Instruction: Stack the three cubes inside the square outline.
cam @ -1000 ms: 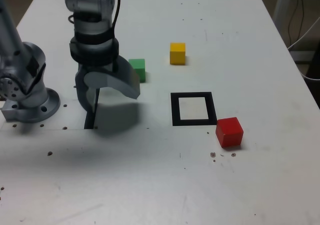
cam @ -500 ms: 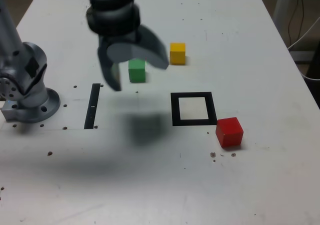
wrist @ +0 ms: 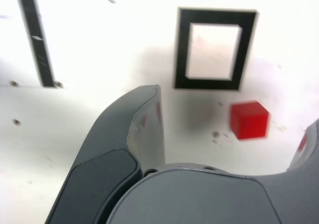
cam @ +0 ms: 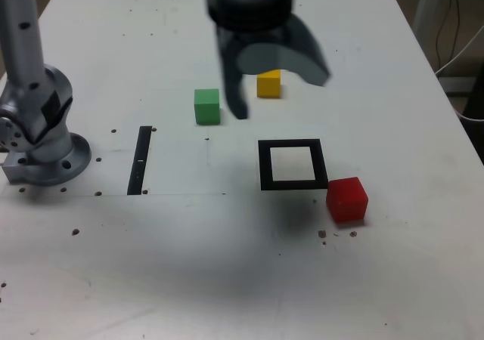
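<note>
My gripper (cam: 280,94) hangs open and empty above the table, in front of the yellow cube (cam: 268,85), which it partly covers in the exterior view. The green cube (cam: 206,106) sits to the exterior view's left of it. Nearer the camera lies the square outline (cam: 293,144), nothing inside it. The red cube (cam: 347,199) rests just outside the outline's near right corner. In the wrist view the gripper (wrist: 234,109) has its jaws wide apart, with the red cube (wrist: 249,120) and the outline (wrist: 182,55) below them on the table.
The arm's grey base (cam: 38,143) stands at the exterior view's left. A narrow black strip (cam: 140,159) lies beside it, also in the wrist view (wrist: 35,35). The table's right edge (cam: 446,106) has cables beyond it.
The gripper has swung from above the black strip toward the exterior view's right, past the green cube, to a spot by the yellow cube. It stayed open. The cubes have not moved.
</note>
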`<state>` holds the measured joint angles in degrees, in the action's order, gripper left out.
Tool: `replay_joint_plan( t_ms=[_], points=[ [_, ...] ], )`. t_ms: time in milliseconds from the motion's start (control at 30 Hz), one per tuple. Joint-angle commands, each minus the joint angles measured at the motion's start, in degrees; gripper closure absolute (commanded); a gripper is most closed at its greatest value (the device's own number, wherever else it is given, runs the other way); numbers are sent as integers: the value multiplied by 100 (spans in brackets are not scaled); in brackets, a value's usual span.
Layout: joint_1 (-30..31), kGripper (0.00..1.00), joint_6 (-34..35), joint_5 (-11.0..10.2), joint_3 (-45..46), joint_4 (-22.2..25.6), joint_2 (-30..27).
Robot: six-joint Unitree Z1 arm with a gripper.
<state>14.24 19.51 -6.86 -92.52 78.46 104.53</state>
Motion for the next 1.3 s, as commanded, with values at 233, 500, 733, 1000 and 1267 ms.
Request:
replay_joint_plan(
  t_ms=[233, 500, 733, 1000, 1267],
  points=[
    [239, 1, -76, 455, -1368, 242, 1005],
    [177, 2, 16, 677, -1295, -33, 1571],
    [106, 7, 43, 633, -1099, -349, 1777],
    [88, 13, 53, 667, -1056, -464, 2019],
    [79, 15, 53, 689, -1019, -681, 2164]
  ],
)
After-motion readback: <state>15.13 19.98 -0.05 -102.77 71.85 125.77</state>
